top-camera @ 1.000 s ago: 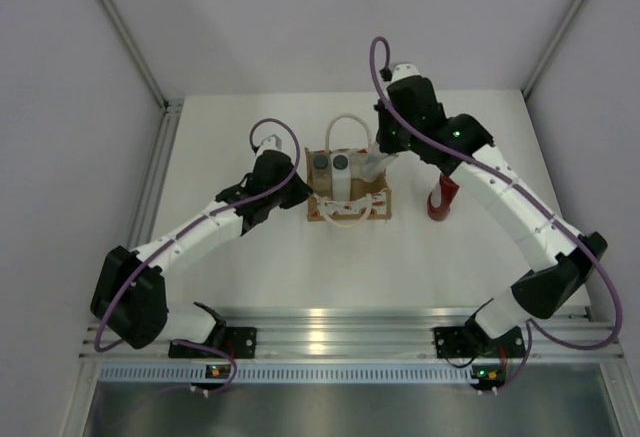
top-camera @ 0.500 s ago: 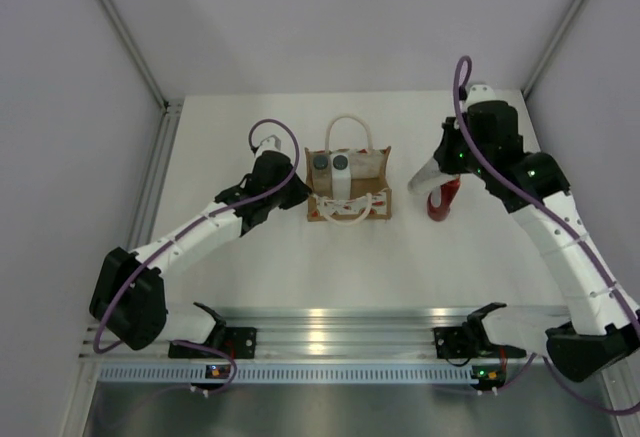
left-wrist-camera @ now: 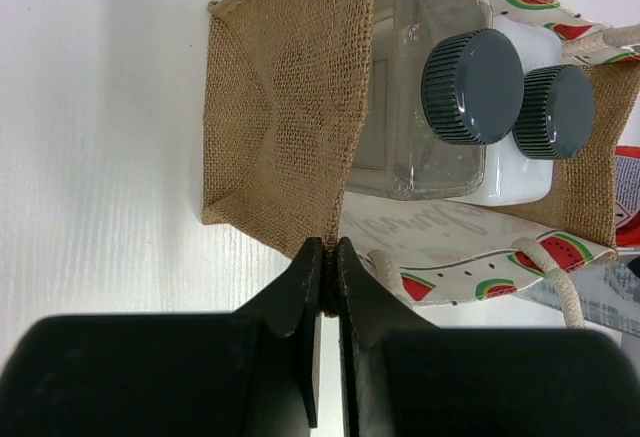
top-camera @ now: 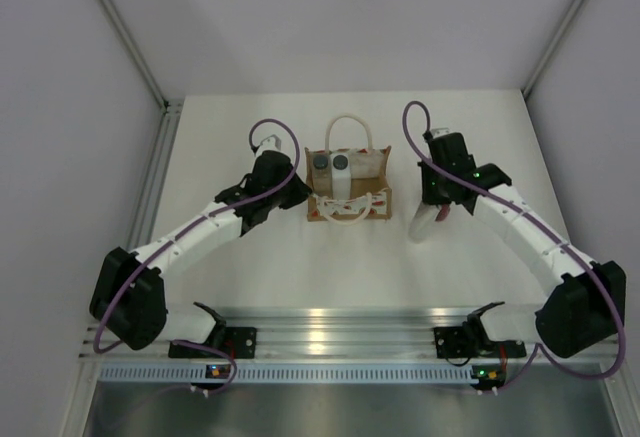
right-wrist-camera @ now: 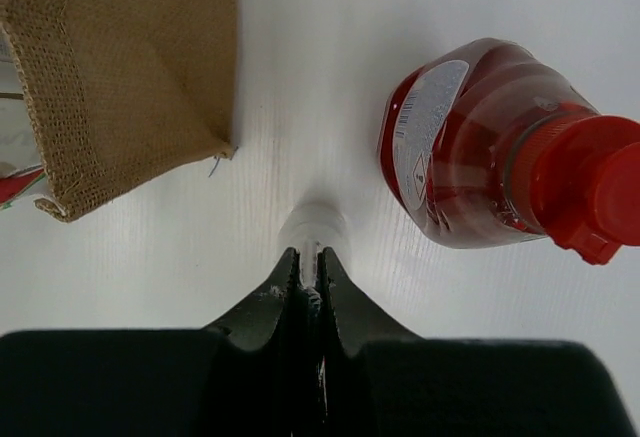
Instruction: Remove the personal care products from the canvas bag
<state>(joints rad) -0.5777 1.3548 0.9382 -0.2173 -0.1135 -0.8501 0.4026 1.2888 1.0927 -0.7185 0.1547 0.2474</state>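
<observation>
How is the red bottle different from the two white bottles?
The red bottle is see-through red with a red cap; the white bottles have dark grey caps. The red bottle stands out on the table, beside the bag; the white bottles sit inside the bag. All three have their caps on.

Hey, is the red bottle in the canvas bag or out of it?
Out. The red bottle sits on the table, clear of the canvas bag, in the right wrist view.
</observation>
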